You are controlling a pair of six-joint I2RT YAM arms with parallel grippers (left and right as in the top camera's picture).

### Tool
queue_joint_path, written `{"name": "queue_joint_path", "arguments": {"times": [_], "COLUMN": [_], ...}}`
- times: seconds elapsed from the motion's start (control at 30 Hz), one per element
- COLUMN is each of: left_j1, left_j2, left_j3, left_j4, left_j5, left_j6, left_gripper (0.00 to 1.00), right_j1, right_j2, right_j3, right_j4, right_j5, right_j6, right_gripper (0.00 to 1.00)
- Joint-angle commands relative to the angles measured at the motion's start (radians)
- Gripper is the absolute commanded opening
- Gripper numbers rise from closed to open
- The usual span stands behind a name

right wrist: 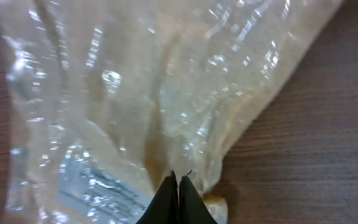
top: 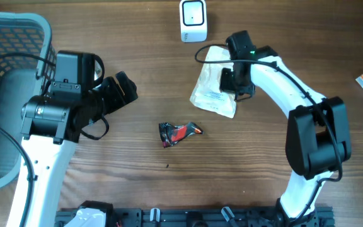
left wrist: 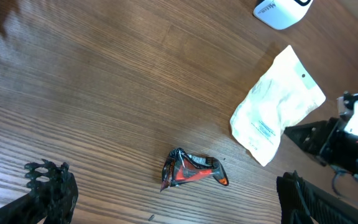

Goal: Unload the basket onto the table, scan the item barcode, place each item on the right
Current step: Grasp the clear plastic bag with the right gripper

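We judge the step in hand to be the pickup. Our right end effector (top: 224, 81) is pinched fully together, empty, just above the clear plastic bag (top: 213, 94). The bag lies flat on the counter (top: 137, 38), on the 5 o'clock side of the white scanner (top: 193, 20), near it but apart. In the wrist view the fingertips (right wrist: 166, 205) meet on nothing, over the bag.

The next move, we think, calls for lifting the bag and turning its printed label toward the scanner at 12 o'clock. The film is slack, so the label may fold out of sight.

The right arm arches in from 4 o'clock, its wrist pointing toward 9 o'clock. Our left end effector (top: 121, 94) is spread wide and holds nothing. It sits at 9 o'clock beside the basket (top: 11, 47), aimed toward the crumpled wrapper (top: 179, 132) at centre.
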Motion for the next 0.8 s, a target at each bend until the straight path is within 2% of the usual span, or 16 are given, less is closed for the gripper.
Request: {"name": "queue_joint_path", "arguments": {"times": [0.0, 0.07, 0.1, 0.13, 0.23, 0.3, 0.4, 0.57, 0.77], "left_j1": [0.005, 0.005, 0.005, 0.005, 0.005, 0.005, 0.005, 0.005, 0.005], "left_j2": [-0.002, -0.002, -0.002, -0.002, -0.002, -0.002, -0.002, -0.002, -0.002], "left_j3": [0.009, 0.009, 0.009, 0.009, 0.009, 0.009, 0.009, 0.009, 0.009], "left_j4": [0.002, 0.002, 0.002, 0.002, 0.002, 0.002, 0.002, 0.002, 0.002], "left_j5": [0.011, 0.011, 0.011, 0.011, 0.011, 0.011, 0.011, 0.011, 0.011], "left_j6": [0.015, 0.015, 0.015, 0.015, 0.015, 0.015, 0.015, 0.015, 0.015], "left_gripper": [1.0, 1.0, 1.0, 1.0, 1.0, 1.0, 1.0, 1.0, 1.0], "right_j1": [-0.012, -0.01, -0.01, -0.01, -0.009, -0.006, 0.01, 0.077, 0.153], "right_j2": [-0.006, -0.006, -0.006, -0.006, -0.006, -0.004, 0.002, 0.017, 0.019], "right_j3": [0.025, 0.025, 0.025, 0.025, 0.025, 0.024, 0.018, -0.002, -0.002], "right_j4": [-0.005, 0.0, 0.0, -0.001, 0.008, -0.006, -0.017, -0.004, 0.011], "right_j5": [-0.068, -0.098, -0.113, -0.114, -0.124, -0.125, -0.113, -0.022, 0.205], "right_j6": [-0.066, -0.132, -0.154, -0.152, -0.132, -0.092, -0.092, -0.09, 0.07], "right_gripper": [0.12, 0.24, 0.41, 0.54, 0.75, 0.79, 0.92, 0.93, 0.95]}}
